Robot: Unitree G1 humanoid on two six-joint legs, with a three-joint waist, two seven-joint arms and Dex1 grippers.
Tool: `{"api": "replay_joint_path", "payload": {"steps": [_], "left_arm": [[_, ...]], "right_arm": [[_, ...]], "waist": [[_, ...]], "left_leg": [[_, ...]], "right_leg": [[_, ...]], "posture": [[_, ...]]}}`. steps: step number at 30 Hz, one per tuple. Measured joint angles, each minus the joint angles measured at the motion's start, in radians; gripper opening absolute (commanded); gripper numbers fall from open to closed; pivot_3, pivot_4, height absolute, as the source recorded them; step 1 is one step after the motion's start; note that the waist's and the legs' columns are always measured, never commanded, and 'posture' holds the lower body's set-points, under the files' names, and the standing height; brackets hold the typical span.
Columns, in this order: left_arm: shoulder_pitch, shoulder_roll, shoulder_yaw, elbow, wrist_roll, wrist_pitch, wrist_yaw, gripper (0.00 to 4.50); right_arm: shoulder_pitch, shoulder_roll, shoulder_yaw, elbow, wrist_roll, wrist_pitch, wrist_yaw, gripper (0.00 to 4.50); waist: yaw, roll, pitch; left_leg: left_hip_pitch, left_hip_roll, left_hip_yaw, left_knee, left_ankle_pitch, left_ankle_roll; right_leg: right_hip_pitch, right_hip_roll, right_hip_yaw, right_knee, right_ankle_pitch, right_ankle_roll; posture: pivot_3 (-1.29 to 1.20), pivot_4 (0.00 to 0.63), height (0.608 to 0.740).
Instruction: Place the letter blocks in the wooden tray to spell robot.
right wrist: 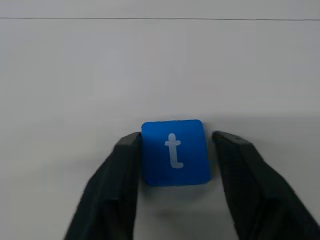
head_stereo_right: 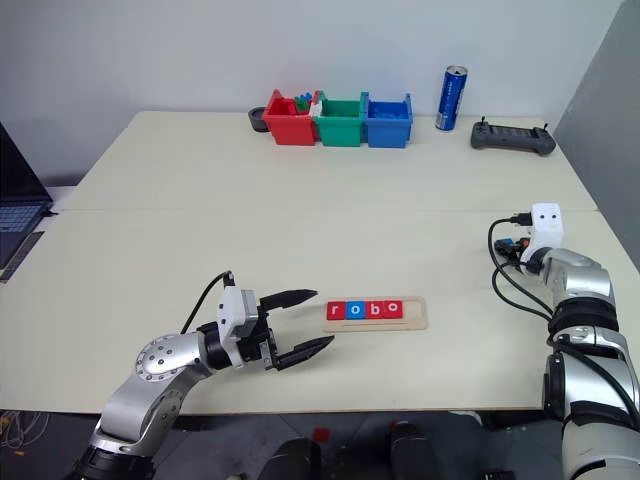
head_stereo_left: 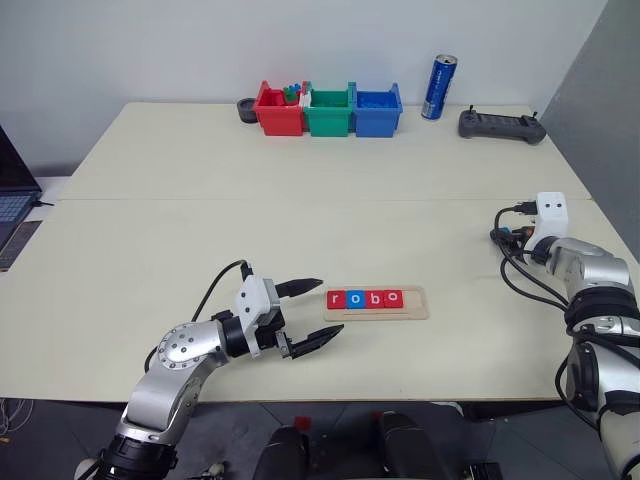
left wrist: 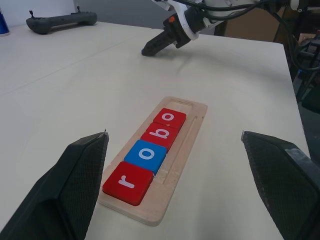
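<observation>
One tile was left: right gripper (right wrist: 175, 150) straddled the blue t block (right wrist: 175, 151), one finger touching, the other just off, so not clamped yet. Next: pinch, lift, carry to the wooden tray (head_stereo_left: 377, 301) lower centre, whose long axis ran left-right. Its right-end slot sat vacant after r-o-b-o. Left gripper (head_stereo_left: 306, 312) stood wide open, holding nothing, just left of the tray.

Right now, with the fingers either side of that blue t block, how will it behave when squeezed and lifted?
The blue t block looks rigid, so it probably won't deform. Its rounded corners and smooth face suggest it could twist or slip between the fingers. Being flat, it shouldn't roll.
</observation>
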Motion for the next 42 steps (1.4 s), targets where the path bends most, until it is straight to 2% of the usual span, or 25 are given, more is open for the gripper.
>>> {"api": "replay_joint_path", "payload": {"steps": [3,5,13,17,26,31,36,42], "left_arm": [[-0.003,0.0,-0.001,0.002,0.0,-0.001,-0.003,4.5],[-0.005,0.0,-0.001,0.004,0.0,-0.001,-0.006,4.5],[-0.013,0.0,-0.001,0.007,-0.003,-0.003,-0.019,4.5],[-0.01,0.001,0.002,0.007,-0.003,-0.003,-0.021,4.5],[0.02,0.015,0.054,0.005,-0.004,-0.003,-0.013,4.5],[0.102,0.025,0.087,-0.011,-0.006,-0.003,-0.004,4.5],[0.111,0.02,0.088,-0.031,-0.006,-0.003,0.014,4.5],[0.095,0.019,0.087,-0.043,-0.006,-0.002,0.027,4.5]], "right_arm": [[0.032,0.0,0.0,-0.057,0.009,0.022,-0.001,1.46],[0.085,0.0,0.003,-0.172,0.012,0.08,-0.006,1.46],[0.407,0.004,-0.003,-0.976,0.099,0.598,-0.058,1.46],[0.51,0.09,-0.024,-1.241,0.139,0.804,-0.121,1.46],[0.65,0.232,-0.048,-1.49,0.143,0.934,-0.233,1.46],[0.675,0.274,-0.047,-1.55,0.143,0.973,-0.259,1.46],[0.658,0.305,-0.049,-1.578,0.143,1.039,-0.261,1.46],[0.653,0.303,-0.044,-1.593,0.155,1.071,-0.25,3.51]], "waist": [[0.001,0.0,0.0],[0.003,0.0,0.0],[0.007,0.003,-0.001],[0.007,0.003,-0.001],[0.008,0.002,-0.002],[0.006,0.002,-0.002],[0.006,0.001,-0.003],[0.007,0.0,-0.004]], "left_leg": [[0.0,0.0,0.0,0.0,0.0,0.0],[0.0,0.0,-0.001,0.0,0.0,0.0],[-0.001,0.0,-0.002,0.0,0.0,0.0],[-0.001,0.0,-0.002,0.0,0.0,0.0],[-0.001,0.001,-0.002,0.0,0.0,0.0],[-0.001,0.001,-0.002,-0.001,0.0,0.0],[-0.001,0.001,-0.002,0.0,0.0,0.0],[0.0,0.002,-0.001,0.0,0.0,0.0]], "right_leg": [[0.0,0.0,0.0,0.0,0.0,0.0],[0.0,0.0,0.0,0.0,0.0,0.0],[-0.001,0.0,-0.001,0.0,0.0,0.0],[-0.001,0.0,-0.001,0.0,0.0,0.0],[-0.001,0.001,-0.001,-0.001,-0.001,0.0],[0.0,0.001,-0.001,-0.001,-0.001,0.0],[0.0,0.001,-0.001,-0.001,-0.003,0.003],[0.0,0.001,-0.001,-0.001,-0.003,0.003]], "posture": [[0.0,0.15,0.74],[0.0,0.15,0.74],[0.0,0.15,0.74],[0.0,0.15,0.74],[0.0,0.15,0.74],[0.0,0.15,0.74],[0.0,0.15,0.74],[0.0,0.15,0.74]]}}
